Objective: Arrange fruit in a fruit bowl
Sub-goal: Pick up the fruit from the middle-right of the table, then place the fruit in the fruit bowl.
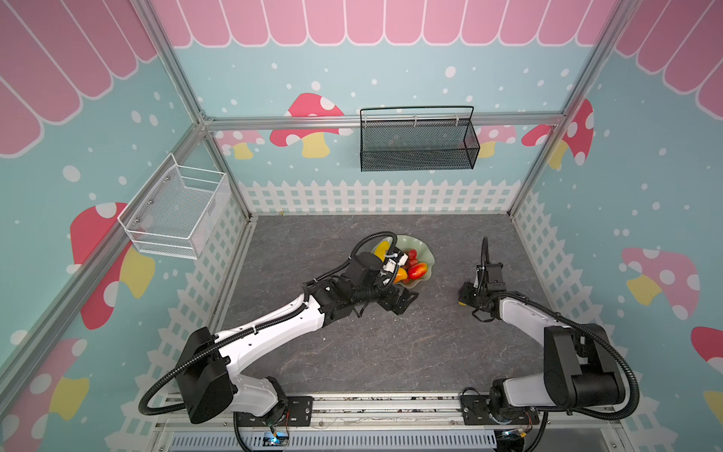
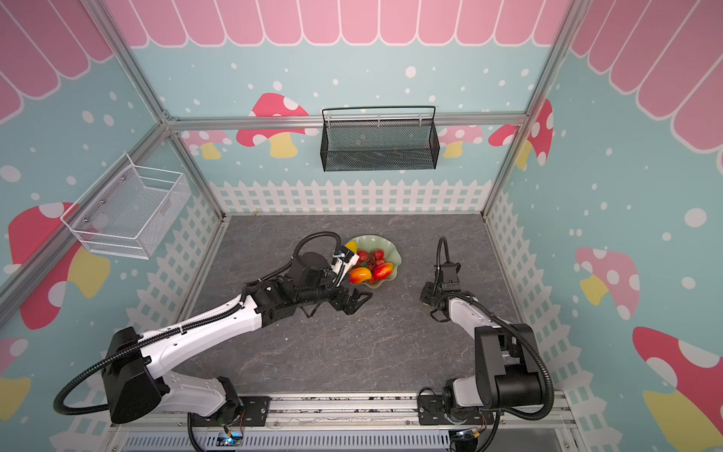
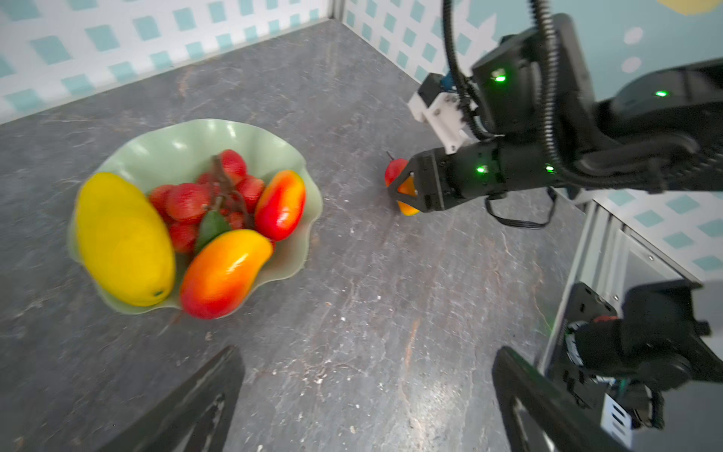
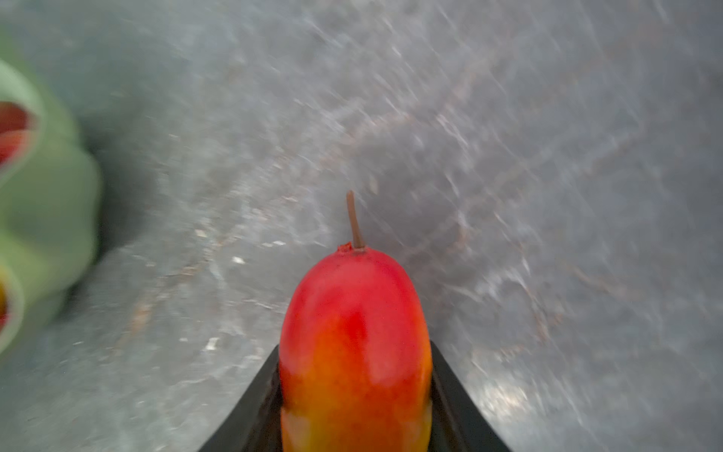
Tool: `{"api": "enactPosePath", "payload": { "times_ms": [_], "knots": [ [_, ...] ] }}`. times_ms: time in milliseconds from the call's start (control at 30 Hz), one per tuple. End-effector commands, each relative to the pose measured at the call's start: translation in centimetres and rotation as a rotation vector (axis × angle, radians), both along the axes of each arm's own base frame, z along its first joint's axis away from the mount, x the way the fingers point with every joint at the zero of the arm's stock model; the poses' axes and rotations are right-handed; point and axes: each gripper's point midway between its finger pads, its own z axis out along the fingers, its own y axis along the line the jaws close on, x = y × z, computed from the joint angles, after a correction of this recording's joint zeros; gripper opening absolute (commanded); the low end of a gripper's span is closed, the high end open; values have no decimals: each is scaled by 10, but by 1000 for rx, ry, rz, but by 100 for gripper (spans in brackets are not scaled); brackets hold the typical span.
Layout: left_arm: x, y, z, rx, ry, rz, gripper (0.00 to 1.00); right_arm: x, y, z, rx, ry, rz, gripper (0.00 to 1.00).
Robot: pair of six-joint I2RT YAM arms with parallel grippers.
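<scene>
Red-orange, the mango [image 4: 354,332] is clamped in your right gripper [image 3: 405,189], at four o'clock from the fruit bowl [image 3: 219,127]; your left gripper [image 2: 354,303] hangs with fingers wide apart. The grasp looks made: next, lift it over the rim.

A dark grey, marble-veined tabletop [image 1: 391,352] fills the lower centre of both top views. Just above its middle sits a pale green fruit bowl [image 1: 418,243] with a wavy rim, holding fruit [image 1: 418,270]. Right of it, apart, a small mango [image 1: 462,301] is at the surface; whether it rests there is unclear.
</scene>
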Motion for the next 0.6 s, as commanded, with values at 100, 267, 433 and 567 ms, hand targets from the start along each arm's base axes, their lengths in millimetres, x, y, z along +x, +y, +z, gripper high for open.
{"api": "enactPosePath", "payload": {
  "times_ms": [100,267,433,567],
  "knots": [
    [31,37,7,-95,109,150,99,69,44,91,-2,-280,351,35],
    [43,42,12,-84,111,188,99,117,76,119,83,-343,509,34],
    [46,47,15,-86,107,219,99,151,105,111,114,-328,589,33],
    [44,56,10,-68,102,247,99,155,125,97,105,-292,643,34]
  ]
}}
